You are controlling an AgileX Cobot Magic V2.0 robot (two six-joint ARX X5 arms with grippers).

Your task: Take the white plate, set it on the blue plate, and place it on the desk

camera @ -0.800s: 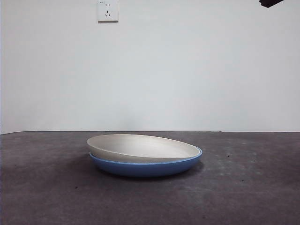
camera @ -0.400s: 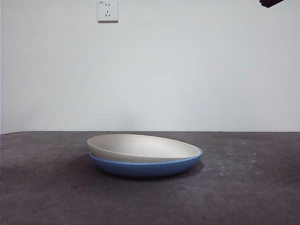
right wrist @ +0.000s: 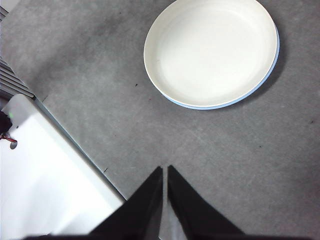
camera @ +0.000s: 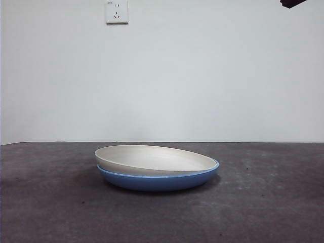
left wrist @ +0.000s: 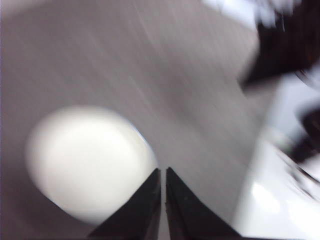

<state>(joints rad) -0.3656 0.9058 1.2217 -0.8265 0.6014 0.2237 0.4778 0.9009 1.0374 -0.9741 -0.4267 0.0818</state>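
The white plate [camera: 152,159] sits nested in the blue plate [camera: 157,180], tilted (its left rim rides higher). Both stand on the bench [camera: 268,202], about mid-width. A wall socket [camera: 116,11] lies behind, above and left of them.

Across the front view almost nothing differs from 1 second ago. The stacked pair sits a hair further right in the picture: the white plate [camera: 154,159] and the blue plate [camera: 158,180] beneath it both read about 2 pixels over, and the wall socket [camera: 116,11] shifts by the same trace, so the shift belongs to the whole picture and not to the plates alone. The white plate's tilt on the blue plate shows no difference.
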